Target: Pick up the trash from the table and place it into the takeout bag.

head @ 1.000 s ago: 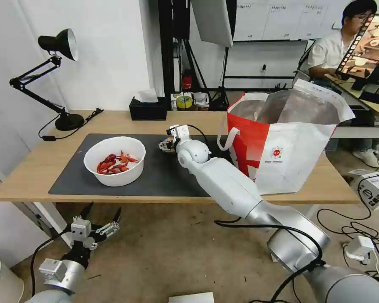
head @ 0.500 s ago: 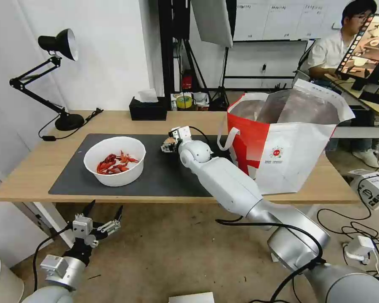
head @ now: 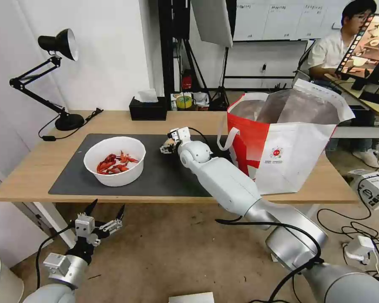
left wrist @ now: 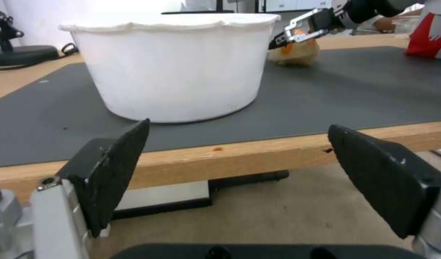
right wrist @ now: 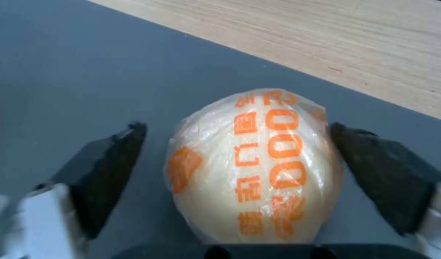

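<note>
The right gripper (right wrist: 234,169) is reaching over the dark grey mat (head: 156,176) of the table (head: 113,120), its jaws spread wide on either side of the round orange-beige lump (right wrist: 254,165), one pad just beside it, neither visibly gripping. The lump is lying on the mat between the white bowl (head: 114,160) and the takeout bag (head: 286,147). The left gripper (head: 101,216) is held level in front of the table edge, jaws wide and empty.

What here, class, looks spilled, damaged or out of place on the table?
Nothing stands out. The white bowl sits upright on the mat, shells inside; the takeout bag stands open; the wrapped lump lies intact between the right gripper's open fingers.
</note>
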{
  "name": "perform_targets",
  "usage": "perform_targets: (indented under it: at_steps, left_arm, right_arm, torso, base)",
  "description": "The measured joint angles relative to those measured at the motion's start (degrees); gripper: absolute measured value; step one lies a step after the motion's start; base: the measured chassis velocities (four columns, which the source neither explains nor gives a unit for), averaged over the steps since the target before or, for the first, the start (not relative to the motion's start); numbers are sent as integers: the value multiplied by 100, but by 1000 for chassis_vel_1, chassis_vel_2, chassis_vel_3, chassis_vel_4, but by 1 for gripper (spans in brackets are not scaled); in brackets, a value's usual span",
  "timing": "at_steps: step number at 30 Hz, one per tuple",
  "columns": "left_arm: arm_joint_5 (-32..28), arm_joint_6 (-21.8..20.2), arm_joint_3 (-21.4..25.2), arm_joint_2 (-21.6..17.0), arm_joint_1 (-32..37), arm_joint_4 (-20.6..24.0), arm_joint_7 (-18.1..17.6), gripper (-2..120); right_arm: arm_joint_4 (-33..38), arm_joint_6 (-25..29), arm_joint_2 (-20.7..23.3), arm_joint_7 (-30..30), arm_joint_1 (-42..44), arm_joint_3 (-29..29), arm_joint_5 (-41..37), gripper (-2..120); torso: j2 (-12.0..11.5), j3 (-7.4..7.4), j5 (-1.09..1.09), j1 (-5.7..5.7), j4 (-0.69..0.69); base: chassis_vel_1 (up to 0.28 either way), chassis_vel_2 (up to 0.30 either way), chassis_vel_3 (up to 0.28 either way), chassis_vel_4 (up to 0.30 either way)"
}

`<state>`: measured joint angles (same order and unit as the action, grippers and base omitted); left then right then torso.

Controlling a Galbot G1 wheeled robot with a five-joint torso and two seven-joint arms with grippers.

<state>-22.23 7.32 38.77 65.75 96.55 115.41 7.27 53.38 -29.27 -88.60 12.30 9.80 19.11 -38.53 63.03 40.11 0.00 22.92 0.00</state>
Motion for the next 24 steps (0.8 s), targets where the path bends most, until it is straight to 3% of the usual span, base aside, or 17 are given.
perform_targets:
  at_steps: [24]
  left_arm:
    - [5,15,19,24,9,6,2,100]
  right_arm:
    - [245,-32,140,68,161,19,-142,11]
  torso:
    - [0,0,0,0,0]
  base:
    - [0,0,0,0]
